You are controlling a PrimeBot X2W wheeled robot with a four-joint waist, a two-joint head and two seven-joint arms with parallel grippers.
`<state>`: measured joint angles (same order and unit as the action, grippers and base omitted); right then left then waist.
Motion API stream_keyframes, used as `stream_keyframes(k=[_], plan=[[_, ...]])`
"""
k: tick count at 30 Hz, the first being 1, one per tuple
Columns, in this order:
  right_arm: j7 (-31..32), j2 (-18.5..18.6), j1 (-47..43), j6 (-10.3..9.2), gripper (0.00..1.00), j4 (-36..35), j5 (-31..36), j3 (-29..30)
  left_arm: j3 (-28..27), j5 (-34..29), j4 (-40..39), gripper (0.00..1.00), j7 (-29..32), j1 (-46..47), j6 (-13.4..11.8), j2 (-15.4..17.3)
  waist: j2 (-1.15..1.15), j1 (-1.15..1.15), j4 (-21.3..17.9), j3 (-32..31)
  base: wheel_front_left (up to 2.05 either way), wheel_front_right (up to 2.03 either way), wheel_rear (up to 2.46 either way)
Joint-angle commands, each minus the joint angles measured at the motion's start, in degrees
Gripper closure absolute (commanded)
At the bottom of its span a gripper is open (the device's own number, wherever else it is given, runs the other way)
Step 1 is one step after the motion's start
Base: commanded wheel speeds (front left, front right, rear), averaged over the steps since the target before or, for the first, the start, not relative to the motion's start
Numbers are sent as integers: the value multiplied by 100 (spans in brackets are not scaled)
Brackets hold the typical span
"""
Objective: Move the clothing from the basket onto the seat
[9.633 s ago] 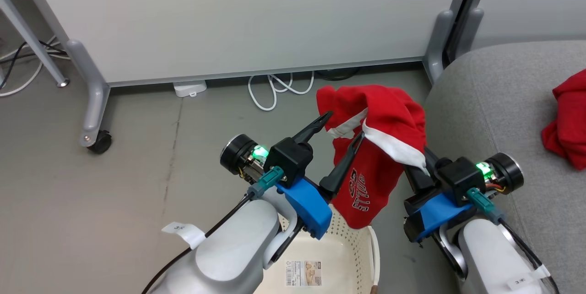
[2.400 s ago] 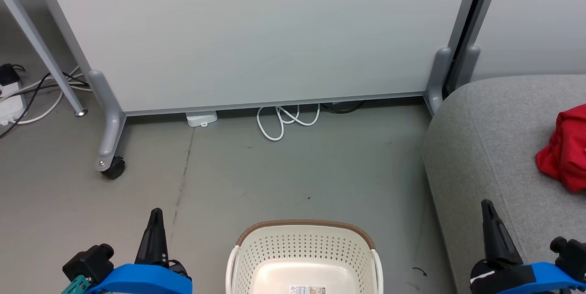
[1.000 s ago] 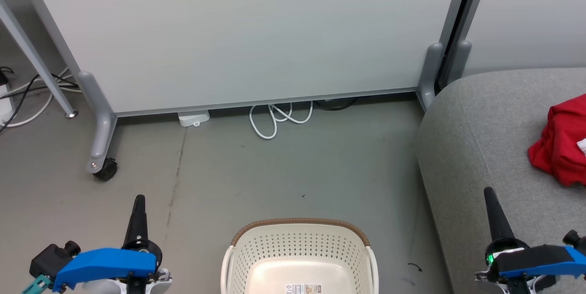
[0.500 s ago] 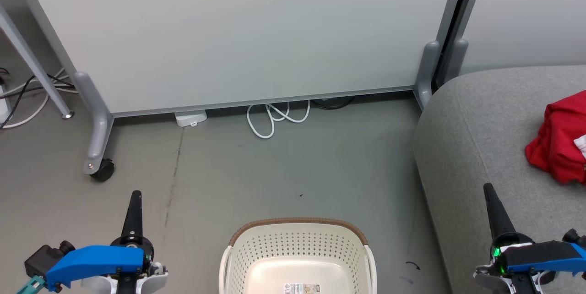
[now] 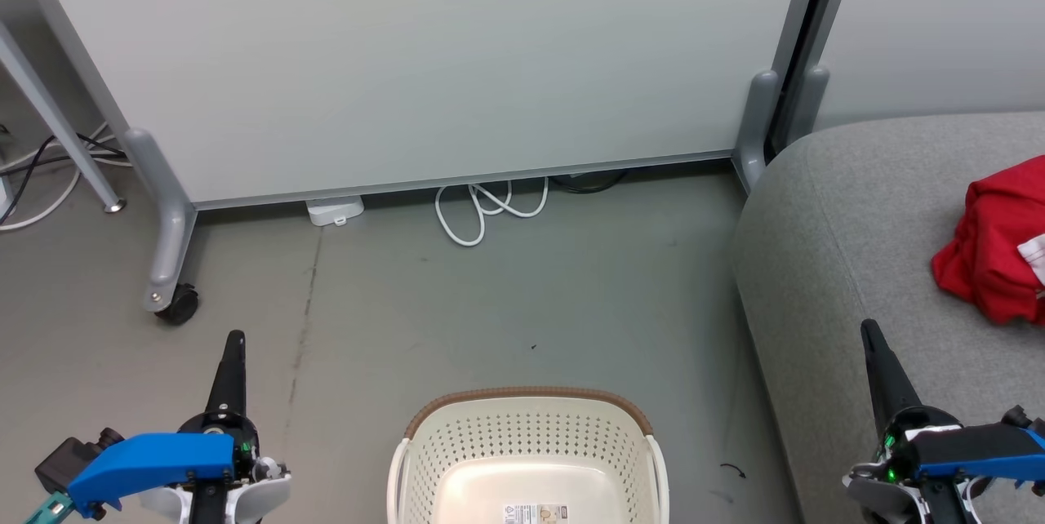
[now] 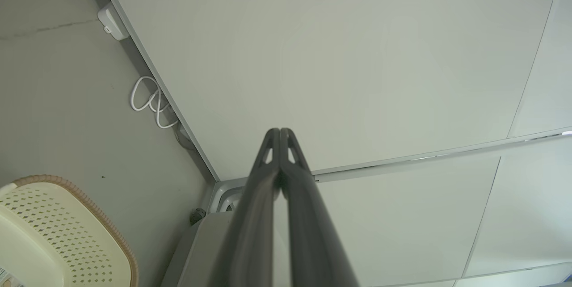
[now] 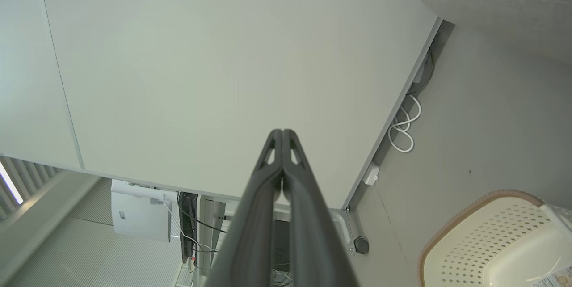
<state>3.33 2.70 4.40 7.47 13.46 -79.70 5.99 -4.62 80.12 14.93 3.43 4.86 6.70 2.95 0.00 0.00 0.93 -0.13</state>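
Red clothing (image 5: 996, 250) lies bunched on the grey seat (image 5: 857, 246) at the right edge of the head view, a bit of white trim showing. The cream perforated basket (image 5: 529, 436) with its brown rim stands on the floor at bottom centre; I see nothing in it but a label on its bottom. The basket (image 6: 62, 229) also shows in the left wrist view, and the basket (image 7: 496, 238) in the right wrist view. My left gripper (image 5: 235, 342) is shut and empty at the lower left, left of the basket. My right gripper (image 5: 867, 330) is shut and empty over the seat's front edge.
A pale partition panel (image 5: 424, 59) on castor feet (image 5: 175, 304) stands behind the floor area. A coiled white cable (image 5: 486, 210) and a white plug box (image 5: 335, 211) lie at its base. More cables (image 5: 33, 173) trail at the far left beside a table leg.
The camera view has shifted slightly, so the scene sits a little further left and up. Both grippers stay shut, low at the frame's sides. The red garment held 9.6 seconds ago is no longer in the grippers.
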Motion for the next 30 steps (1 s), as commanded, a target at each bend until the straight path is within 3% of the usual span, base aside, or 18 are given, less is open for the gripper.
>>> stream_keyframes(k=[1, 30], plan=[[50, 28, 110, 4, 100, -8, -160, 18, -38, 148, -53, 100, 48, 105, 47, 1, 0, 0, -6, 2, 0, 0, 0], [341, 31, 223, 4, 100, 64, -1280, 61, -211, 1233, -99, 100, 334, 169, 92, -10, 0, 0, -93, 31, 0, 0, 0]])
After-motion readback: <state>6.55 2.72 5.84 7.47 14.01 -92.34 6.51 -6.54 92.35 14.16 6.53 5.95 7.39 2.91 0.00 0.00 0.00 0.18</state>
